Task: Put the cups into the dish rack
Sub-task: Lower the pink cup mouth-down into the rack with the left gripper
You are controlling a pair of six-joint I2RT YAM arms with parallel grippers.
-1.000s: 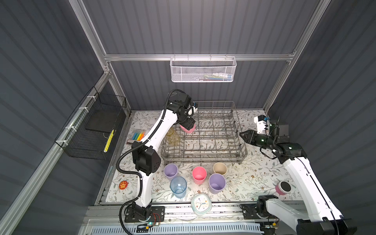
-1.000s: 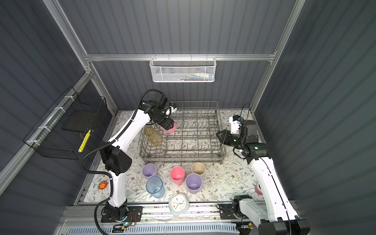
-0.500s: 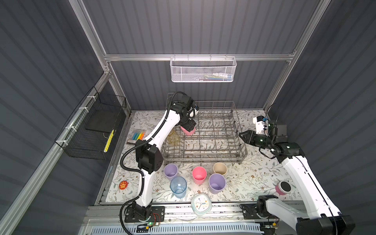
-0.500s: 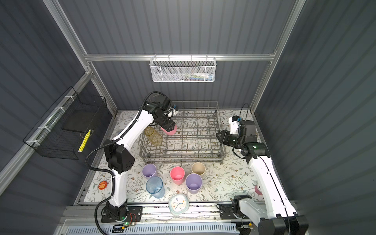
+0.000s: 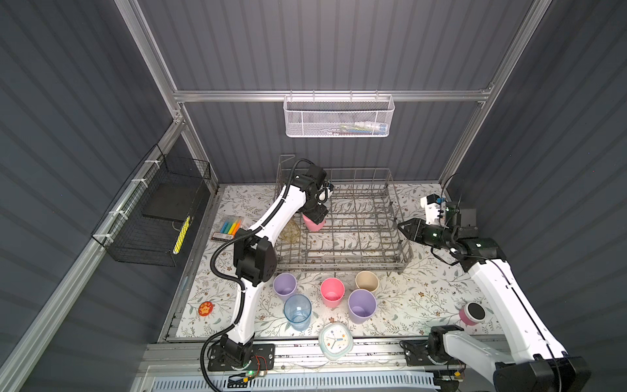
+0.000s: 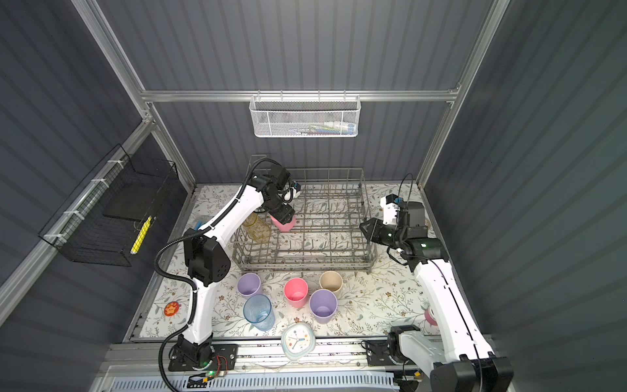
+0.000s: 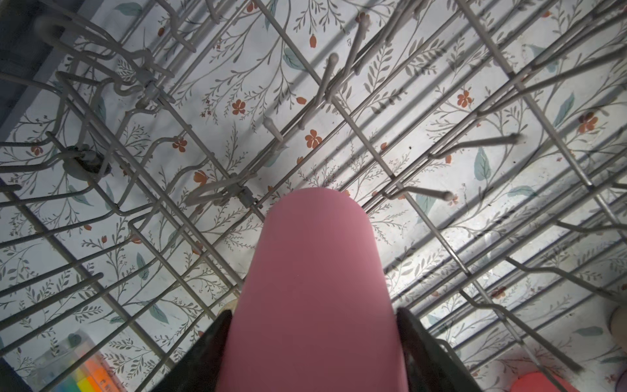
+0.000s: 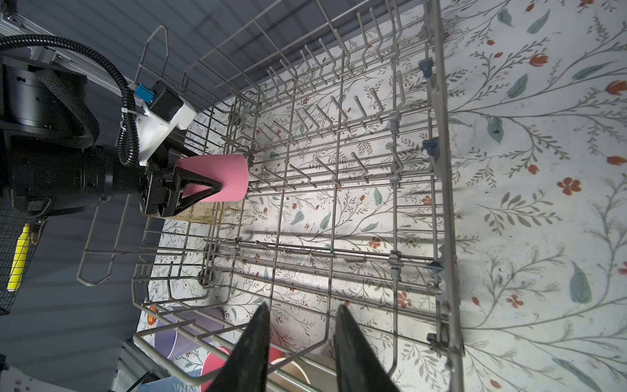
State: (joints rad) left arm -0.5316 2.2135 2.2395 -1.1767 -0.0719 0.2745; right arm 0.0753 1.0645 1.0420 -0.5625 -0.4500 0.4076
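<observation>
Since a second ago, my left arm has lowered held pink cup deeper among the tines at left end of dish rack, mid-frame in both top views. Left gripper clamped on cup sides. Patterned glass stands in rack just left of it. Right gripper has jaws apart, empty, at rack's right side. On worktop below rack: lilac cup, second lilac cup, second pink cup, beige cup, blue cup.

Pink cup rim-down inside grey rack, beside yellowish glass; five cups upright outside.
</observation>
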